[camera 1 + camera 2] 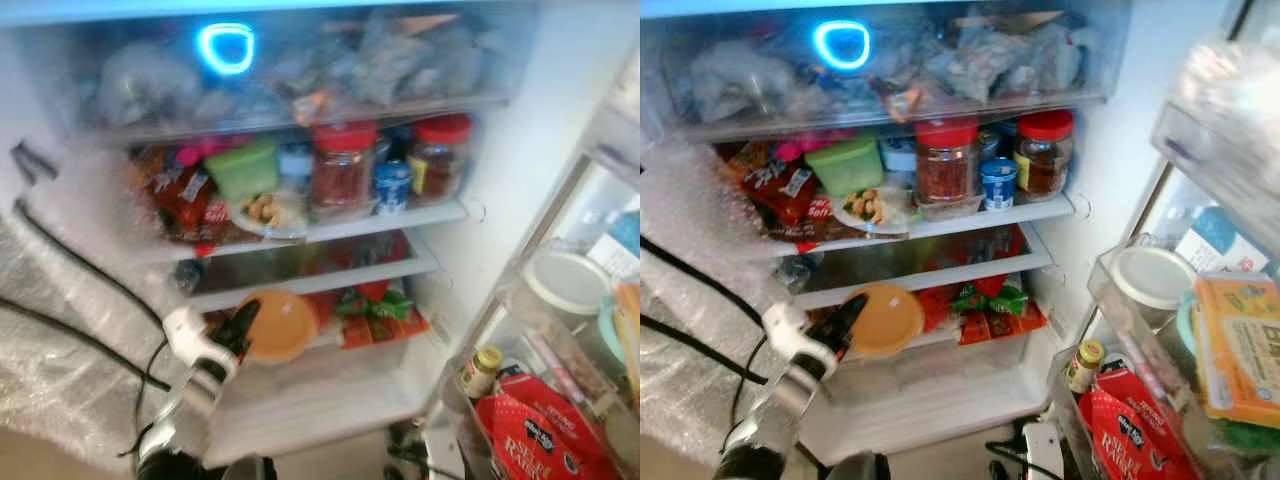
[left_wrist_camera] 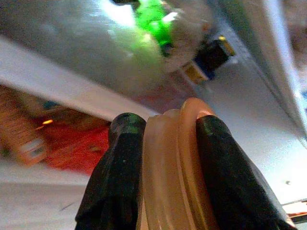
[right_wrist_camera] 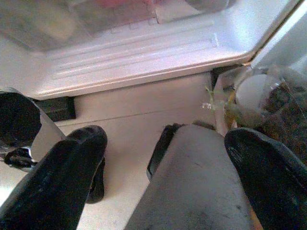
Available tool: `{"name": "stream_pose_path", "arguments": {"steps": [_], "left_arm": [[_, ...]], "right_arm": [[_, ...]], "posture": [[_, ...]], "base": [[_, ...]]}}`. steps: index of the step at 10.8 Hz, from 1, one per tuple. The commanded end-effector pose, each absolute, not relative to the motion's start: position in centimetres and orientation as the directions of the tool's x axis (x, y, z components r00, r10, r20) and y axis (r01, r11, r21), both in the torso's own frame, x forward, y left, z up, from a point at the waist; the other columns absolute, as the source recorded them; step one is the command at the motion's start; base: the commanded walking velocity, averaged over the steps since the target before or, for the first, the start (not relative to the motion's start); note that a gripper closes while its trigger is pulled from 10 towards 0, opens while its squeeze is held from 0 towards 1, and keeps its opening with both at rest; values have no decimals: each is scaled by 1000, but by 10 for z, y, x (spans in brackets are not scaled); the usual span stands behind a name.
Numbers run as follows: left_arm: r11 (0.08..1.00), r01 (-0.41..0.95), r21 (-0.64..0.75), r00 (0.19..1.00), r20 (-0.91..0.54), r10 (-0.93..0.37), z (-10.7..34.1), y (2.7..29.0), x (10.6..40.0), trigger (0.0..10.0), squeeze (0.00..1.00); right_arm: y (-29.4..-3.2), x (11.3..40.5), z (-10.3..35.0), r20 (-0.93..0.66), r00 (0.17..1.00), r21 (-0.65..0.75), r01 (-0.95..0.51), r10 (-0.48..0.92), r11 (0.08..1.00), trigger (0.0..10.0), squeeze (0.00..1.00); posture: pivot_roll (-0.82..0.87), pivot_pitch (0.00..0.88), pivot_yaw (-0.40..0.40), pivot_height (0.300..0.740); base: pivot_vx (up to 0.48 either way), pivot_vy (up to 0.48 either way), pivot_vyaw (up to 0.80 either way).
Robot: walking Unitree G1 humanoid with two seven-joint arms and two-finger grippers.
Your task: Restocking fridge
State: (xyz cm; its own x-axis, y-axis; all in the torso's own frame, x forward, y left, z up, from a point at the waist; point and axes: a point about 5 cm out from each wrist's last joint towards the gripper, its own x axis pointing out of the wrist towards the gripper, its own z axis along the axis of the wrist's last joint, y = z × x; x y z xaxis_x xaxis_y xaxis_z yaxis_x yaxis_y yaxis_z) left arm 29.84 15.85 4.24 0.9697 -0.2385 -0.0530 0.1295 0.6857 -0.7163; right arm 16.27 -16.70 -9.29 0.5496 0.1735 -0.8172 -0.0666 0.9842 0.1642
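The fridge stands open before me. My left gripper [image 1: 243,322] is shut on a round orange lidded container [image 1: 280,325], held at the front of the lower shelf [image 1: 300,400], next to red and green packets [image 1: 375,312]. In the left wrist view both black fingers [image 2: 122,177] clamp the container's rim [image 2: 175,167]. My right gripper [image 3: 165,139] hangs low over the floor in front of the fridge's base, open, with nothing held.
The middle shelf holds two red-lidded jars [image 1: 343,165], a green tub [image 1: 242,168], a blue can [image 1: 392,185] and a plate of food [image 1: 265,212]. The open door's shelves on the right carry a red bag [image 1: 530,430], a small yellow-capped bottle [image 1: 482,370] and a white lid [image 1: 565,280]. Bubble wrap [image 1: 60,330] and black cables lie left.
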Motion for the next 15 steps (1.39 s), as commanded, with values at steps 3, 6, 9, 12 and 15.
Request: {"name": "stream_pose_path", "arguments": {"steps": [3, 6, 9, 12, 15], "left_arm": [[669, 150, -728, 963, -46, -267, 43, 151, 299, 10000, 0], [663, 155, -732, 961, -42, -272, 44, 149, 300, 10000, 0], [655, 153, -740, 963, -37, -267, 45, 149, 302, 10000, 0], [642, 146, -753, 963, -40, -265, 48, 147, 310, 10000, 0], [628, 47, -777, 983, -74, -165, 46, 153, 319, 10000, 0]], "right_arm": [[-173, 149, -98, -847, 507, 157, -46, 159, 987, 10000, 0], [-173, 149, -98, -847, 507, 156, -50, 160, 986, 10000, 0], [-173, 149, -98, -847, 506, 156, -52, 160, 986, 10000, 0], [-172, 149, -98, -847, 506, 157, -55, 163, 986, 10000, 0], [-172, 149, -98, -847, 506, 156, -54, 162, 986, 10000, 0]], "posture": [[0, 0, 4, 642], [-1, 0, 4, 642], [0, 0, 3, 642], [-3, 0, 5, 642], [-1, 0, 4, 642]], "base": [[250, 0, 0], [250, 0, 0], [250, 0, 0], [251, 0, 0], [84, 0, 0]]}}
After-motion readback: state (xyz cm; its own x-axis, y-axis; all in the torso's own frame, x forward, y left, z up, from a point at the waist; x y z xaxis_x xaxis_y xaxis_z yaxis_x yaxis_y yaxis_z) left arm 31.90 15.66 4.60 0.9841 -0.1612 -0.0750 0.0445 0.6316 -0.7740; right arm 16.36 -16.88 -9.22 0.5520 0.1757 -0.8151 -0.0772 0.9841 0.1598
